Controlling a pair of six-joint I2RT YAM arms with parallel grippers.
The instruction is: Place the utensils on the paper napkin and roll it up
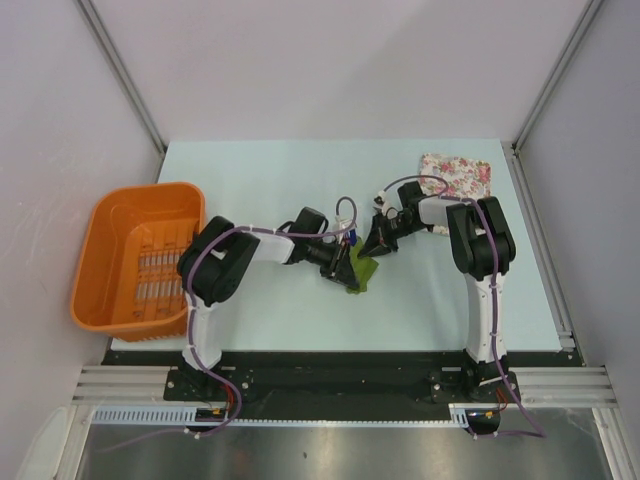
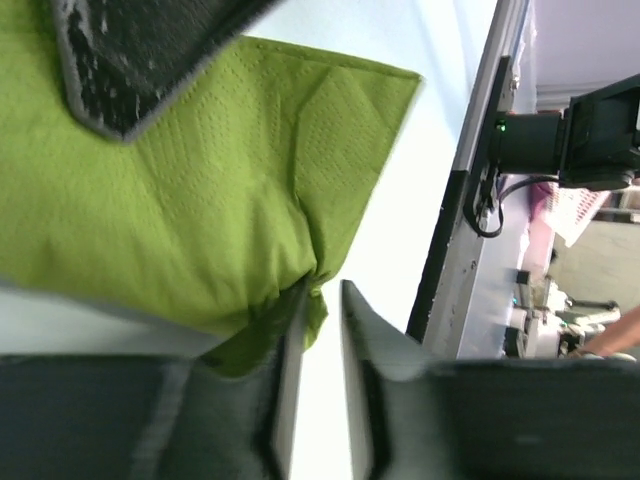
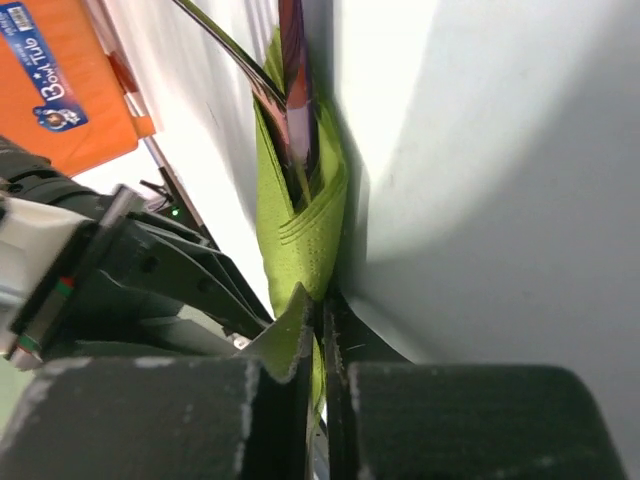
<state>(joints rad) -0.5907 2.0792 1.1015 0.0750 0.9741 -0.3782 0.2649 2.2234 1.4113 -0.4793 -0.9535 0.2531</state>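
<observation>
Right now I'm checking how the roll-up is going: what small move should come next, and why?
Probably the right gripper, shut on the edge of the paper napkin, should hold that edge still while the left gripper moves away from the utensils, which already lie inside the fold. The left gripper stands slightly open, holding nothing.

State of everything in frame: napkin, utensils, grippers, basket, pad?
paper napkin: folded around the utensils, not flat
utensils: inside the fold, metal ends sticking out
left gripper: jaws slightly apart, napkin against one finger
right gripper: shut on the napkin
orange basket: upright
floral pad: lying flat
</observation>
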